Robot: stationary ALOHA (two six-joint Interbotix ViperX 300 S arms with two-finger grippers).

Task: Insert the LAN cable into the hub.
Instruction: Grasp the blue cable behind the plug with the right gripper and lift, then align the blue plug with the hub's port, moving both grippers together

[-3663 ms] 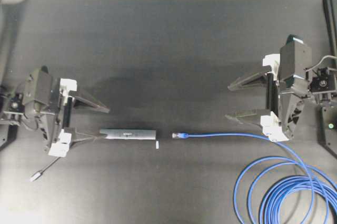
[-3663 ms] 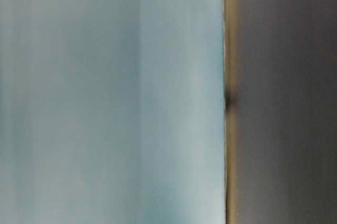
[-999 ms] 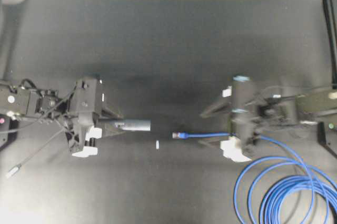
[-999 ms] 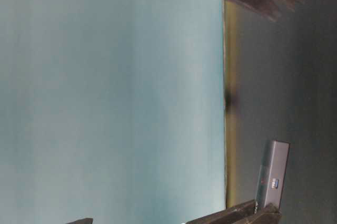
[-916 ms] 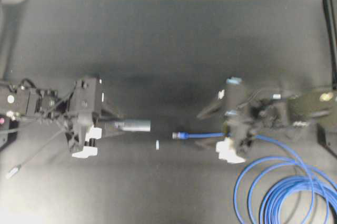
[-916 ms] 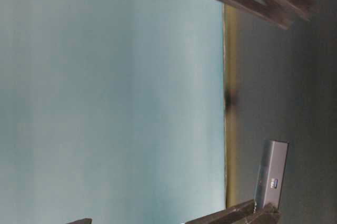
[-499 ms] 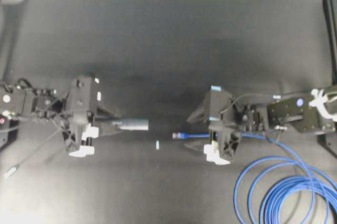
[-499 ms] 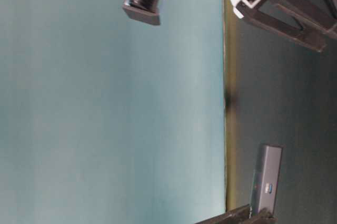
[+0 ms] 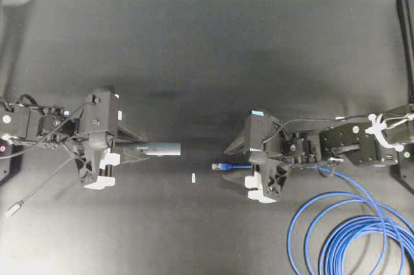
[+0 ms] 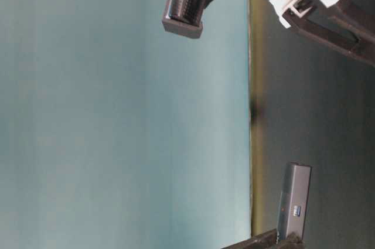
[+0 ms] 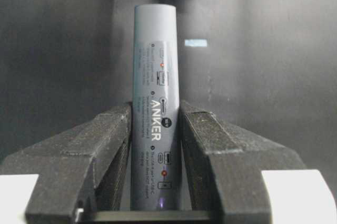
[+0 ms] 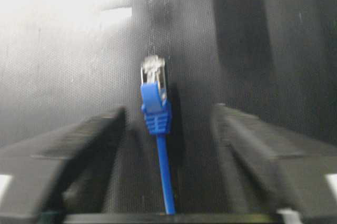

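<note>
Since a second ago the right gripper has slid forward over the LAN cable, whose plug now lies on the black table between its jaws, which are spread and touch nothing. Opposite, the left gripper pinches the hub between its jaws, the free end pointing at the plug. A tiny white scrap lies between them.

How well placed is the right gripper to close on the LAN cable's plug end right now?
Probably well placed. The right gripper straddles the LAN cable just behind its plug, a finger on each side with gaps, the cable touching neither.
</note>
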